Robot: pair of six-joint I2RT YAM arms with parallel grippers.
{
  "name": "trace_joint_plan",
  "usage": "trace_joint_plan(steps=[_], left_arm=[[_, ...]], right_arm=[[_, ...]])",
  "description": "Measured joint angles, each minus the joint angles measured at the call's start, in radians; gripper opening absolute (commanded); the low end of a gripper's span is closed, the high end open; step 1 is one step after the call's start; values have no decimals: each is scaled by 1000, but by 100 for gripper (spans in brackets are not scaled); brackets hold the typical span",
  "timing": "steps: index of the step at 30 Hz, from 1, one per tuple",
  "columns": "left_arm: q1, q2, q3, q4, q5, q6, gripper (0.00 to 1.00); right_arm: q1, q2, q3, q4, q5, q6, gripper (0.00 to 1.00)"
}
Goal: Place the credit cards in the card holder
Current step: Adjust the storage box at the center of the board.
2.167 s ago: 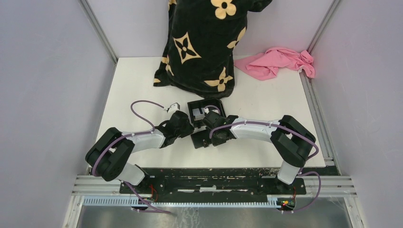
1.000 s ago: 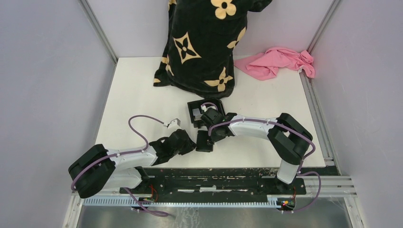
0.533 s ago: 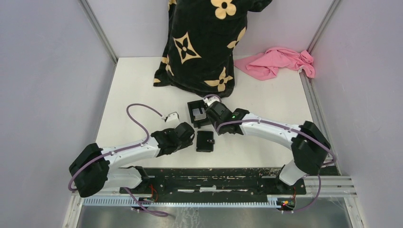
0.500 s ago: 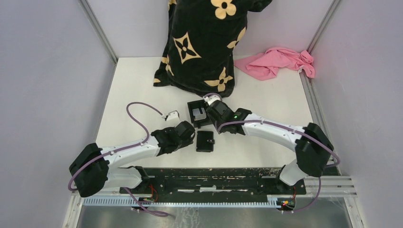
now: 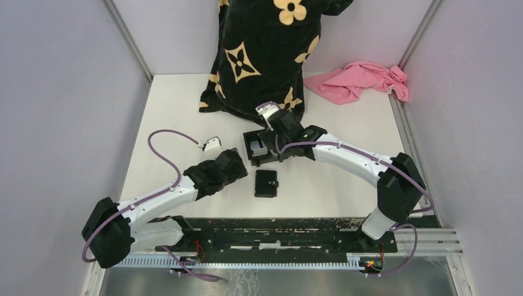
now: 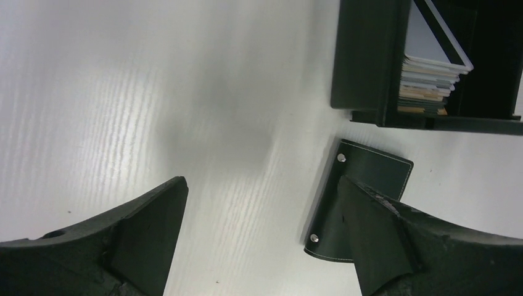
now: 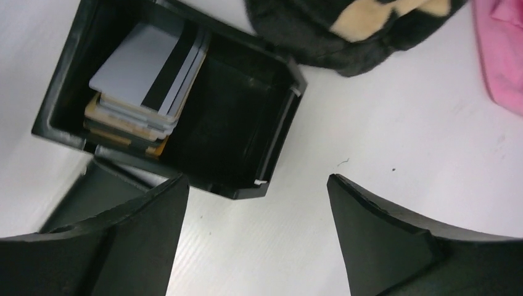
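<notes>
The card holder point(image 5: 266, 183) is a small black case lying folded shut on the white table, and no gripper touches it. In the left wrist view the card holder point(image 6: 373, 176) shows its stitched edge and two rivets, partly behind my right-hand finger. The credit cards point(image 7: 148, 68) lie stacked in a black tray point(image 7: 274, 148), a whitish-grey card with a black stripe on top. My left gripper point(image 5: 236, 161) is open and empty just left of the holder. My right gripper point(image 5: 279, 143) is open and empty over the tray's right side.
A black cloth with tan flower shapes point(image 5: 262, 55) hangs down at the back, just behind the tray point(image 5: 250, 137). A pink cloth point(image 5: 361, 79) lies at the back right. Metal frame posts and lilac walls close in the table on both sides.
Both grippers have opened and let go of the card holder, which now lies shut on the table. The left gripper drew back to the left; the right one moved away towards the tray.
</notes>
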Motion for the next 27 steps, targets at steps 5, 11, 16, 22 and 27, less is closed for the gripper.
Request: trace_joint_plan(steps=[5,11,16,22,27], left_arm=[[77,-68,-55,19,37,2,92],[123,-71,-68,33,73,11,87],[135,-71,-68,45,91,13,85],[145,-71,-68,55,115,13,84],[146,-82,-75,58,127,13,83]], right_arm=[[-13,25,0,-42,-140,-89,78],[-24,39,5,-97,-311,-156,75],[-24,85,24,-142,-392,-189,75],[-24,129,48,-159,-405,-224,74],[-25,145,62,-154,-397,-244,73]])
